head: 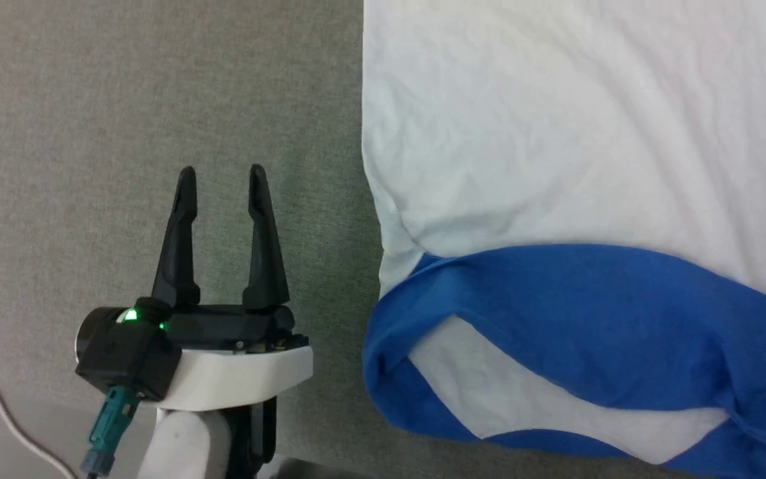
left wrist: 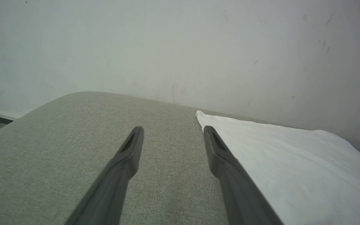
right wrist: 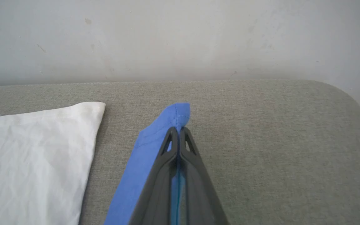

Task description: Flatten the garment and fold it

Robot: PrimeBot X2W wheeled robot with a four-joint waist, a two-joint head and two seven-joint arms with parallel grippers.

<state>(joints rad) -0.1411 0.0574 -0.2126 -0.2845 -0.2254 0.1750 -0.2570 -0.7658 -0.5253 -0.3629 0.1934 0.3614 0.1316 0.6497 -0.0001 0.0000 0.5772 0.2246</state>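
While left gripper (head: 221,171) hovers over bare bench (head: 124,100), fingers spread wide with nothing between them, garment (head: 556,133) lies just to its right. White body flat but wrinkled, far corner near bench's far edge by wall (left wrist: 180,47). Blue section (head: 589,299) folded across near part. Right gripper (right wrist: 178,129) fingers clenched on blue strip (right wrist: 142,156) of garment, cloth tip poking past fingertips.

The soft thin cloth shirt (head: 556,133) is plain white with bright blue along its near side, the flat woven fabric surface (head: 124,100) flecked grey-green, the long-fingered left gripper (head: 221,171) matte black, the smooth wall (left wrist: 180,47) off-white.
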